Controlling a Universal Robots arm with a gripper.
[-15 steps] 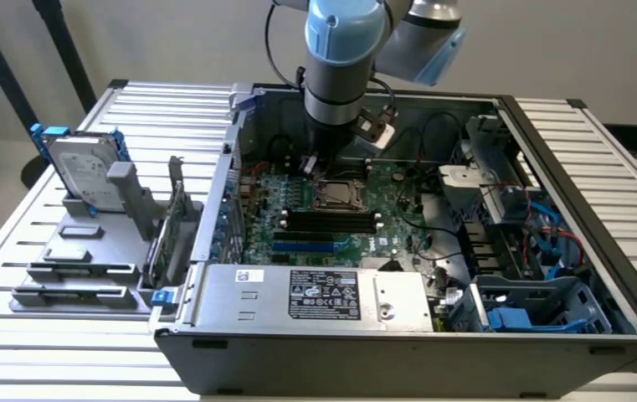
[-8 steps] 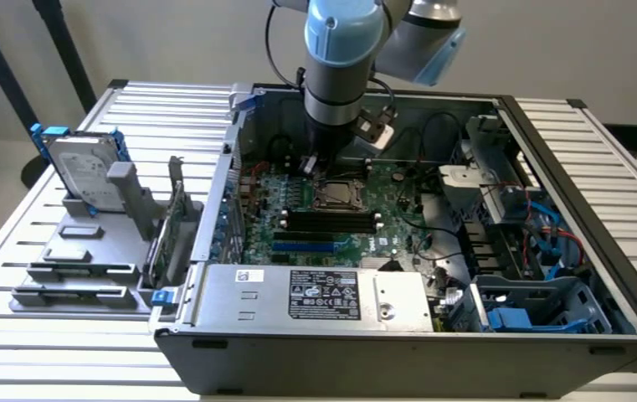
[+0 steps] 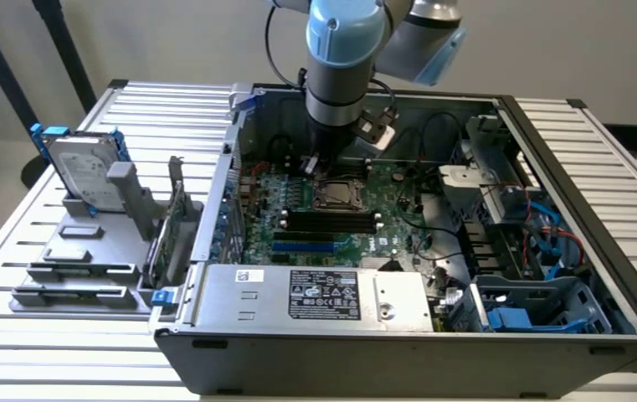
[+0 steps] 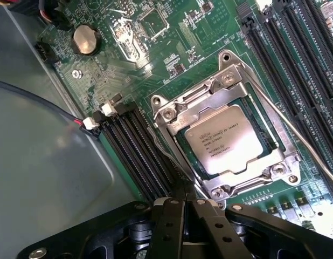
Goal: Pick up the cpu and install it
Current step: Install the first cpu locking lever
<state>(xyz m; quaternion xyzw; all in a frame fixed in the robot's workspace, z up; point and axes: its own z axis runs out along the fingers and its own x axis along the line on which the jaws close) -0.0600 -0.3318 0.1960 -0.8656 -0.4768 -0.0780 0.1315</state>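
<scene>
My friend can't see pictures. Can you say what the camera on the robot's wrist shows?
A shiny square cpu sits inside the metal-framed socket on a green motherboard. The black tool, shut and holding nothing, hangs just above the board beside the socket. Long black memory slots run on either side.

**Layout of the open computer case**

The computer case (image 3: 408,343) is set on the table (image 3: 586,126), toward the exterior view's right. Inside it the motherboard (image 3: 295,218) is laid flat, and the cpu (image 4: 223,143) is seated in the socket (image 4: 172,116) near the board's middle. The gripper (image 4: 184,208) is held just beside the socket, above the memory slots (image 4: 139,151). The hard drive (image 3: 78,172) is stood in a holder (image 3: 84,268) by the table's left edge.
</scene>
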